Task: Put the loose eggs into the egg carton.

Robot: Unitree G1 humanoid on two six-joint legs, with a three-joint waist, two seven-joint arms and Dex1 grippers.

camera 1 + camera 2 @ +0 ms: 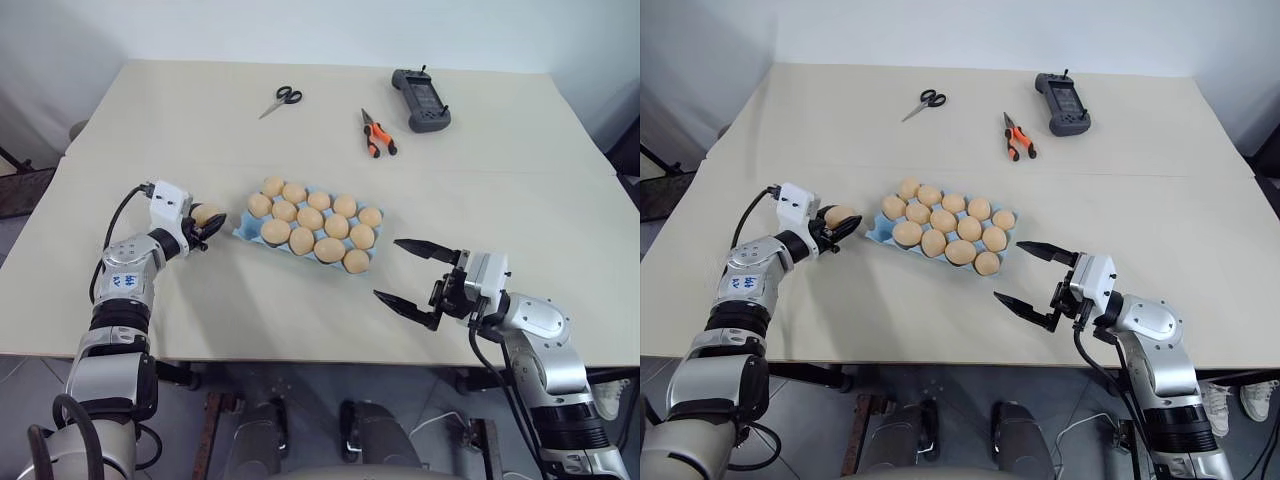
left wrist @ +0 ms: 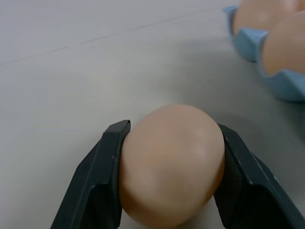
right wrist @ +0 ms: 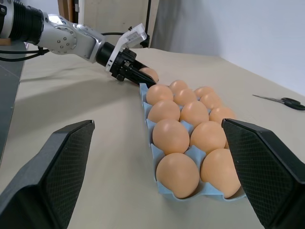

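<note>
Over on the left, the left gripper [image 1: 209, 226] reaches across the beige table [image 1: 180, 130] toward the carton, and its two black fingers [image 2: 97, 176] are pinched on a loose egg [image 2: 171, 164]. The wrist view shows that egg squeezed from both sides, sitting right at the tabletop (whether it touches the surface or hangs just above it, I cannot tell). The held egg is just beside the left end of the egg carton [image 1: 243, 231], not yet over any cup.

Moving toward the middle, the light blue carton lies flat and at a slant on the table. It is packed with pale tan eggs [image 1: 310, 218], in three slanted rows running from its left end to its right end; the blue rim shows mostly at the left corner and along the near edge.

Beyond the carton, on the far part of the table, a pair of black-handled scissors [image 1: 281, 101] lies to the left, a pair of orange-handled pliers [image 1: 376, 133] lies further right, and a dark grey handheld device [image 1: 421, 100] sits near the far right edge. All three are well apart from the carton.

On the right, the right gripper [image 1: 410, 273] hovers near the front edge of the table, pointing left toward the carton's right end. Its fingers are spread wide with nothing between them, and it stands apart from the carton.
</note>
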